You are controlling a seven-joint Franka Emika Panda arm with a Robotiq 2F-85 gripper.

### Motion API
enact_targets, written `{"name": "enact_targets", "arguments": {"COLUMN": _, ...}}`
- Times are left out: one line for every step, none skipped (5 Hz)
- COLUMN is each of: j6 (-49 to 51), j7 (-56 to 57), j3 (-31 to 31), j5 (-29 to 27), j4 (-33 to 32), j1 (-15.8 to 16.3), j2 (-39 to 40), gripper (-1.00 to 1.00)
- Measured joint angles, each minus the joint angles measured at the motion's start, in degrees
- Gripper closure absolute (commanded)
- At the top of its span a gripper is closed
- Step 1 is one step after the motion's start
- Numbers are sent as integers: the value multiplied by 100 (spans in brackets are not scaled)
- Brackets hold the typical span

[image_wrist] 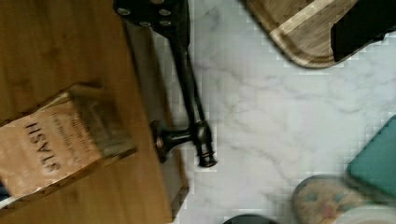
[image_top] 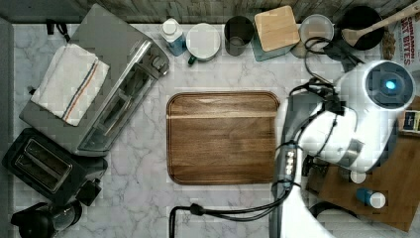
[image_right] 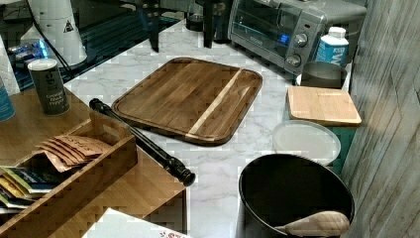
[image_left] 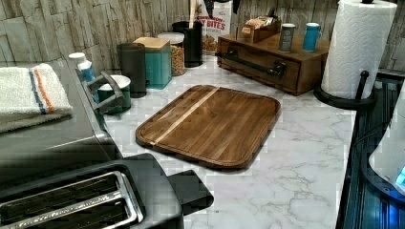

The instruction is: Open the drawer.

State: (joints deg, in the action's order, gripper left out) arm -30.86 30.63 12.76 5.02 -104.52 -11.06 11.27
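The brown wooden drawer [image_left: 267, 67], its long black metal bar handle [image_wrist: 189, 88] above bare marble counter [image_left: 296, 176], sits near the rounded cutting board [image_left: 210, 124]; the gripper is open.

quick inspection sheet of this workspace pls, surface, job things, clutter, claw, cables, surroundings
surface: white marble counter, bare between board and cabinet.
job's things: drawer looks shut, front flush with the cabinet; black bar handle free, nothing gripping it.
clutter: cutting board mid-counter; toaster oven with towel on top; toaster; canisters and jars along the wall; paper towel roll; two shakers on the cabinet.
claw: one dark finger above the board's corner; open.
cables: black cable looping along the arm.
surroundings: wood-plank wall.
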Motion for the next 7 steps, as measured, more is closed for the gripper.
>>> {"name": "enact_targets", "arguments": {"j6": -269, "j7": 229, "j3": 59, "j5": 0, "j4": -50, "j1": -155, "j2": 71, "gripper": -100}}
{"name": "enact_targets", "arguments": {"j6": -448, "j7": 361, "j3": 29, "j5": -3, "j4": -196, "j1": -197, "j2": 82, "gripper": -100}}
{"name": "enact_targets", "arguments": {"j6": -464, "j7": 361, "j3": 17, "j5": 71, "j4": -358, "j1": -184, "j2": 83, "gripper": -100}}
{"name": "enact_targets", "arguments": {"j6": -302, "j7": 366, "j3": 20, "j5": 349, "j4": -403, "j1": -190, "j2": 163, "gripper": -100}}
{"name": "enact_targets", "arguments": {"j6": -727, "j7": 366, "j3": 21, "j5": 541, "j4": -403, "j1": -183, "j2": 413, "gripper": -100}}
{"name": "enact_targets", "arguments": {"j6": -848, "j7": 366, "j3": 21, "j5": 613, "j4": -414, "j1": -159, "j2": 662, "gripper": -100}}
{"name": "enact_targets", "arguments": {"j6": -901, "j7": 364, "j3": 17, "j5": 618, "j4": -520, "j1": -134, "j2": 788, "gripper": -100}}
